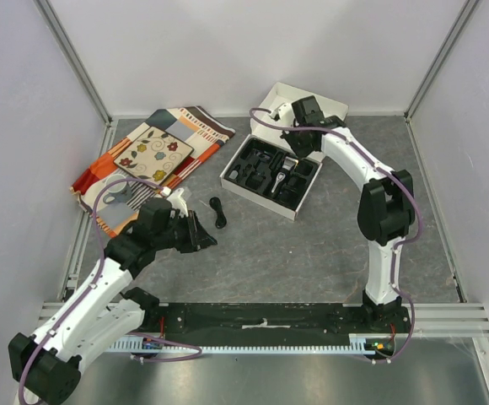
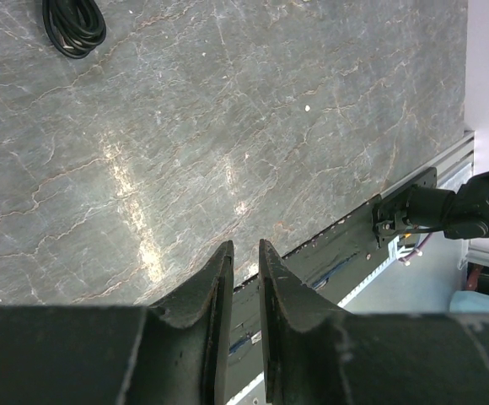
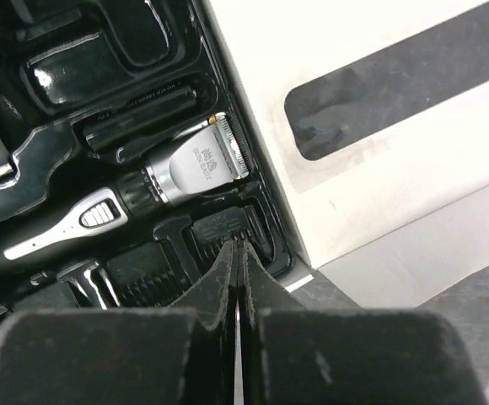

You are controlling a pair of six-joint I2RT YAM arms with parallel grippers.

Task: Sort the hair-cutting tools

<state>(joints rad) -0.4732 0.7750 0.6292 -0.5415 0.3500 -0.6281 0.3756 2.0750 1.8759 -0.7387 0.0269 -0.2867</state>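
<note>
- Table point(image 1: 312, 253) of grey marbled stone fills the top external view. A white box point(image 1: 257, 199) holding a black moulded tray point(image 1: 253, 160) sits toward the far side, with a white lid point(image 1: 276, 94) just behind it.
- In the same view a patterned cloth point(image 1: 156, 148) lies at the far left. A coiled black cord point(image 1: 219, 211) rests on the bare table between the cloth and the box.
- The left end effector point(image 1: 201, 232) hangs well above the table, near the cord but apart from it. The right end effector point(image 1: 299, 150) reaches over the far right part of the tray.
- The left wrist view shows the left end effector's fingers point(image 2: 217, 283) drawn nearly together, with a narrow slit between them and nothing in it. Bare table lies beneath, the cord is at the top left corner, and a dark rail point(image 2: 329, 253) runs along the table's edge.
- The right wrist view shows the right end effector's fingers pressed together at the tips, pinching nothing that I can see.
- Those tips hover over a black comb attachment point(image 3: 217, 232) seated in the tray; whether they touch it I cannot tell.
- The black-and-silver clipper point(image 3: 173, 177) lies in its recess just beyond, blade end against the box's white wall. Other black pieces fill the neighbouring recesses.
</note>
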